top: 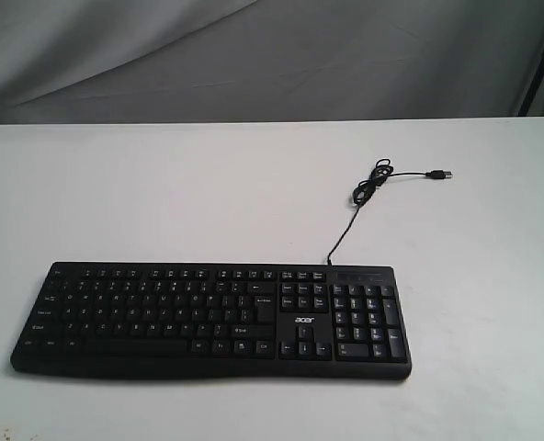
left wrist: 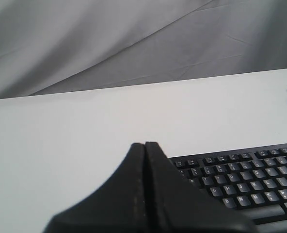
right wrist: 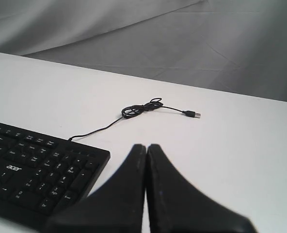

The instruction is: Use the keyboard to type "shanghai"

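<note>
Typing not yet begun: both claws off the keys.
Left claw point(left wrist: 144, 145) and right claw point(right wrist: 146, 146) are each pressed together, empty; the keyboard point(top: 208, 317) lies flat on the surface point(top: 162, 184), cable point(top: 364, 197) coiled beyond. Next, I judge: right claw over the keyboard's right side.

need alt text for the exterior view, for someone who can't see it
A black keyboard lies flat on a white table, number pad to the right. Its thin cable leaves the back edge, loops into a small coil and ends in a loose USB plug on the table. Grey cloth hangs behind.
</note>
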Robot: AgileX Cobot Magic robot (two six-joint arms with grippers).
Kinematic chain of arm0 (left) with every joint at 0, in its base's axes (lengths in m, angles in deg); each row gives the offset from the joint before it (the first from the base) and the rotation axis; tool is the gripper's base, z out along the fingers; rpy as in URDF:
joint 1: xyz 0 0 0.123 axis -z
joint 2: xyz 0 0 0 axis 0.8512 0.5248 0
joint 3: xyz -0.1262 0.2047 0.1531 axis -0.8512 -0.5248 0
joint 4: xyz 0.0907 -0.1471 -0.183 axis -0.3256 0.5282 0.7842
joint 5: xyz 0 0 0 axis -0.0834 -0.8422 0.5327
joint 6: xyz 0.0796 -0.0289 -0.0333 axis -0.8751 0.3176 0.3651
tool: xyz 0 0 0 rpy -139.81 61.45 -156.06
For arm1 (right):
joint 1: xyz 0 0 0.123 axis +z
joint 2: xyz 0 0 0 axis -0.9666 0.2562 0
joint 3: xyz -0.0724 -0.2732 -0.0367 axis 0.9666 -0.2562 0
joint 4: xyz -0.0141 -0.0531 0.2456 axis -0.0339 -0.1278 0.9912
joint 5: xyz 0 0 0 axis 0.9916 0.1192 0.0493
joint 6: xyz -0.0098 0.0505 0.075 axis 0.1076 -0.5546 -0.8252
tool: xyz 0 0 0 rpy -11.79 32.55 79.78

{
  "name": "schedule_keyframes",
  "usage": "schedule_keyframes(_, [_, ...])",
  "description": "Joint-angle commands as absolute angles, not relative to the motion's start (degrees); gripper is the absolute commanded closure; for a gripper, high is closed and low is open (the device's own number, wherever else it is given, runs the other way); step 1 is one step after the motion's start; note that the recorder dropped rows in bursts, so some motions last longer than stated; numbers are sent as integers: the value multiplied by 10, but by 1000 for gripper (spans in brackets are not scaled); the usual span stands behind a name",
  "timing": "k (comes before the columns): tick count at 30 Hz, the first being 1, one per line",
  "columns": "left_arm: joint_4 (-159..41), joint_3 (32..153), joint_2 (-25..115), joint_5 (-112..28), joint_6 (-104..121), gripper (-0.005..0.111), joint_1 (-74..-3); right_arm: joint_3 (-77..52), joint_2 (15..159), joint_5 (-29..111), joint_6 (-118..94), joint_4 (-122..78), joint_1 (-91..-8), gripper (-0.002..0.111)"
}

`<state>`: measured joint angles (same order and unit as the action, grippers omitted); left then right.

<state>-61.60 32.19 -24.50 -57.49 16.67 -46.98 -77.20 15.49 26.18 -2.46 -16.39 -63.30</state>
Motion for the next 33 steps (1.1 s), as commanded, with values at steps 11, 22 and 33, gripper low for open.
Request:
schedule_keyframes(11, [-616,319,-247,-572,168,107,-467,-540,319,254,-25,-168,-637,108])
schedule_keyframes(22, [-616,319,-247,-572,168,107,-467,-480,580,341,-103,-168,-473,108])
schedule_keyframes(33, [-616,319,-247,-572,168,107,-467,-418,902,375,-167,-143,-173,108])
